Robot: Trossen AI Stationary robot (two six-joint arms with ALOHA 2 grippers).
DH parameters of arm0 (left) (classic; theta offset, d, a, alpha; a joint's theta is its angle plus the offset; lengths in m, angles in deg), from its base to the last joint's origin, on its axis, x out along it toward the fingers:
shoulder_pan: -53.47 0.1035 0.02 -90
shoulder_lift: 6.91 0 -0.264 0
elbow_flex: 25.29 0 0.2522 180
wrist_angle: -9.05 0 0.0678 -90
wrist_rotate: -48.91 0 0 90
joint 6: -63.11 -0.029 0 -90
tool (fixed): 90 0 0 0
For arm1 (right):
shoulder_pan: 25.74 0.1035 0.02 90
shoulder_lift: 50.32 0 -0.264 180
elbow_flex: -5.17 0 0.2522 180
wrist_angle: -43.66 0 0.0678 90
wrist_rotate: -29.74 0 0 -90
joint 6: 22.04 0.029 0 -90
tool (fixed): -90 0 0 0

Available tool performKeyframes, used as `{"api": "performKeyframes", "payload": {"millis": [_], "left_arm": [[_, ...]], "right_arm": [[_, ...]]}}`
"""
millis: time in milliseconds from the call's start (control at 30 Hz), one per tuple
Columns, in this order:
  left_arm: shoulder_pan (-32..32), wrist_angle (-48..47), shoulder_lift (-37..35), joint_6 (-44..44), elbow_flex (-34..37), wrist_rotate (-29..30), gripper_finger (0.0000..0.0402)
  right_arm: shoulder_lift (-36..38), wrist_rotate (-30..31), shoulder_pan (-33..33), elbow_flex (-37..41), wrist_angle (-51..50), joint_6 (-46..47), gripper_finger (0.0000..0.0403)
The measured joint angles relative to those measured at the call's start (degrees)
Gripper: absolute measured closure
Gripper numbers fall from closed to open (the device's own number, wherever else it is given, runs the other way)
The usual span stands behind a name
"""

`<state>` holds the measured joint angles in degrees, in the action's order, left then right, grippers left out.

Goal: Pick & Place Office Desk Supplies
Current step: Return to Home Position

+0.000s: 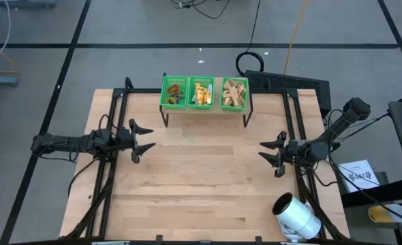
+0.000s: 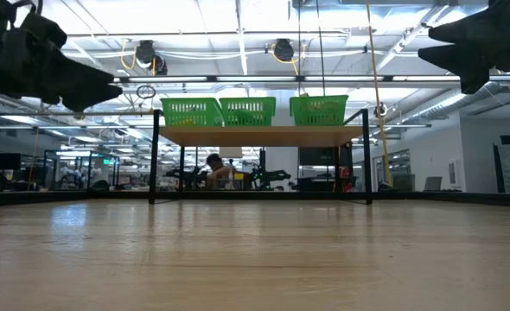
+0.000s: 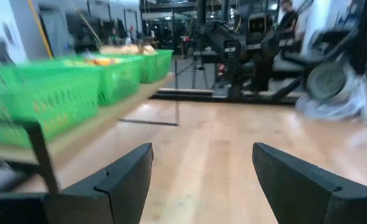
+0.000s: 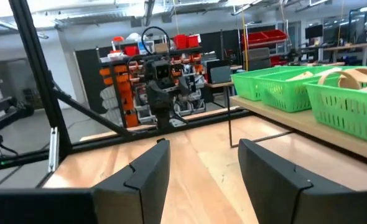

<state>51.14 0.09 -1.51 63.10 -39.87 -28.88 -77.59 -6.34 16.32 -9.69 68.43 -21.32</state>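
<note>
The office desk supplies lie in three green baskets on a small raised shelf (image 2: 259, 136) at the table's far middle. The left basket (image 1: 174, 92) holds coloured rings, the middle basket (image 1: 201, 92) yellow pieces, and the right basket (image 1: 234, 93) tan wooden-looking pieces. My left gripper (image 1: 145, 139) hovers open over the table's left part, pointing level toward the right, with nothing between its fingers (image 3: 124, 177). My right gripper (image 1: 272, 153) hovers open over the right part, pointing left, also with nothing between its fingers (image 4: 146, 171). Both stand well above the tabletop in the low view.
A large white cylinder (image 1: 296, 216) lies on the table's near right corner, beside my right arm. The shelf stands on thin black legs (image 2: 155, 160). Bare wooden tabletop (image 1: 208, 177) stretches between the two grippers and toward the near edge.
</note>
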Motion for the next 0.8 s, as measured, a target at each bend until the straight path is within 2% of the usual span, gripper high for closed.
{"api": "performKeyframes", "payload": {"millis": [167,800], "left_arm": [[0.0,0.1,0.2,-8.9,0.0,0.4,0.0119],[0.0,0.1,0.2,-8.7,-0.1,0.4,0.0119]], "right_arm": [[0.0,0.0,0.0,0.0,0.0,1.2,0.022],[0.0,0.0,0.0,0.2,0.2,1.2,0.022]]}}
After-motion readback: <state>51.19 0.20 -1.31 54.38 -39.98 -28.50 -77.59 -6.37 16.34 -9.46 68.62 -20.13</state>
